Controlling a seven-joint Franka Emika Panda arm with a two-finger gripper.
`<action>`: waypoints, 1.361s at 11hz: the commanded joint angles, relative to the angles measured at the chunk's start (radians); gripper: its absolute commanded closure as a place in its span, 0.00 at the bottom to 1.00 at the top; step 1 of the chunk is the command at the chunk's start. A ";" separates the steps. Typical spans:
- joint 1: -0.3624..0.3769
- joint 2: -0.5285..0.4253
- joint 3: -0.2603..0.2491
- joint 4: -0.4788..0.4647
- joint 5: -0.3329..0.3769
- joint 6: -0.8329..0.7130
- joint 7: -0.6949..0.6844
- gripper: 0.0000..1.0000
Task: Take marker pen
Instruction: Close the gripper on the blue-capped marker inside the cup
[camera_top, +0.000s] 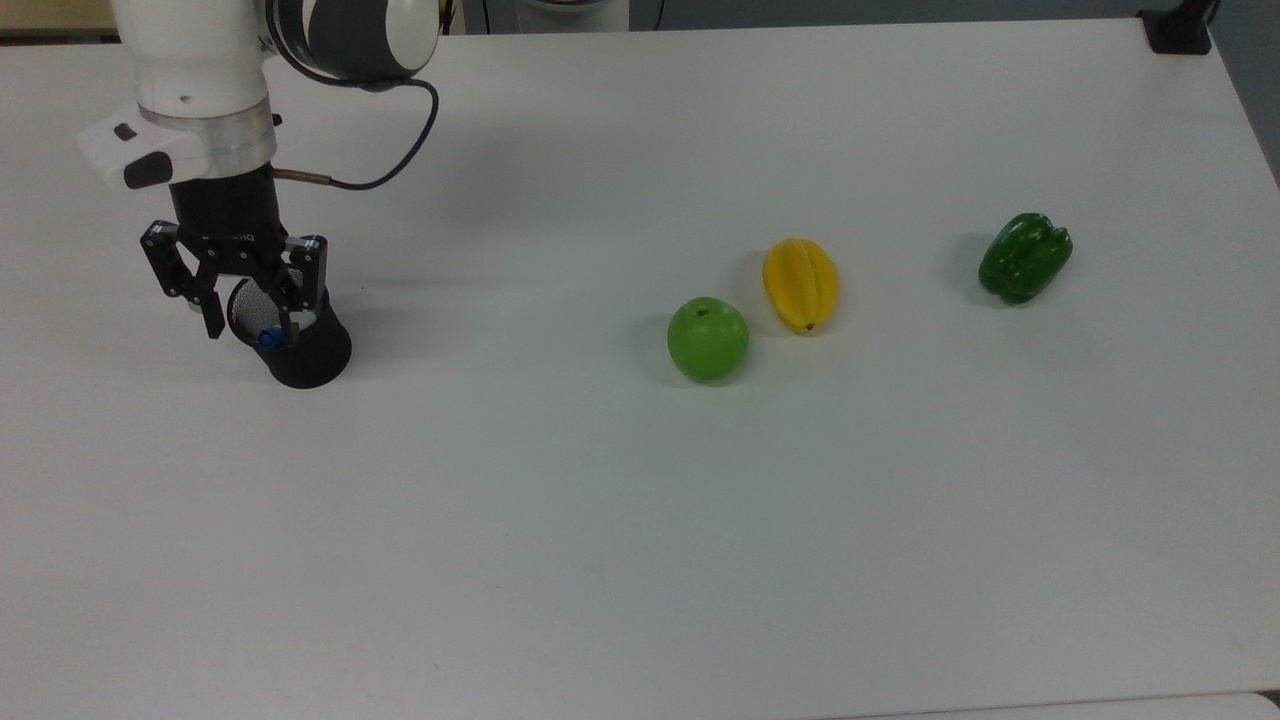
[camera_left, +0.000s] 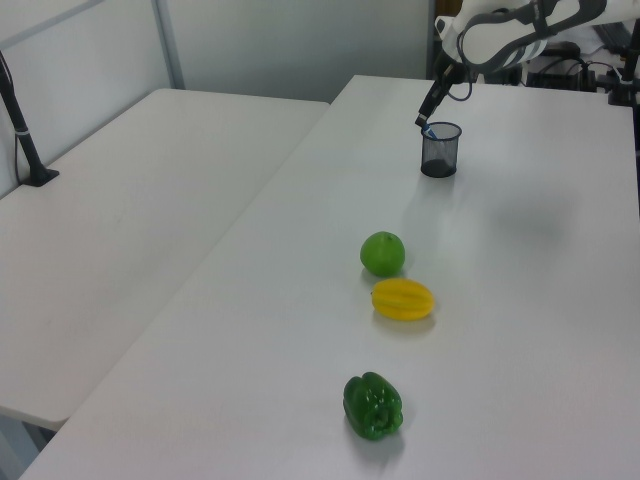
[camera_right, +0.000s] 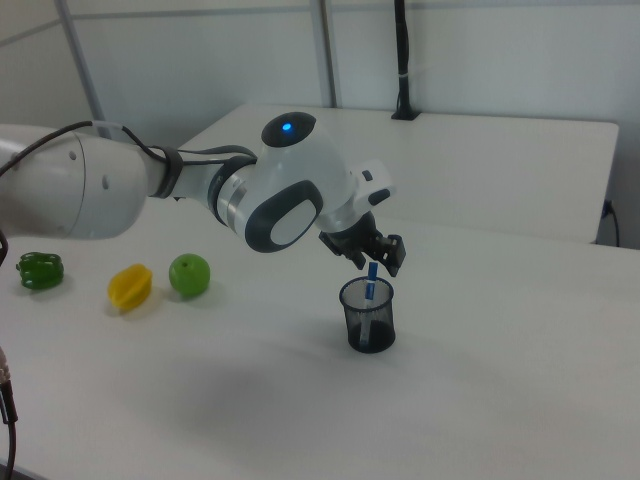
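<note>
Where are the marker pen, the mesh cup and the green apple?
marker pen (camera_right: 372, 272): right view, blue top end.
mesh cup (camera_top: 312, 358): top view, outer wall.
green apple (camera_top: 708, 340): top view, middle.

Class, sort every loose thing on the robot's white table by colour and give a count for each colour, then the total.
Green: 2, the apple and the bell pepper
Yellow: 1, the ribbed fruit
Black: 1, the mesh cup
White and blue: 1, the marker pen standing in that cup
Total: 5
</note>
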 joint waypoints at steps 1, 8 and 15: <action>0.021 0.013 -0.007 -0.009 0.020 0.047 -0.009 0.42; 0.028 0.002 -0.004 -0.009 0.020 0.044 -0.010 1.00; 0.025 -0.074 -0.006 -0.007 0.021 0.034 0.001 1.00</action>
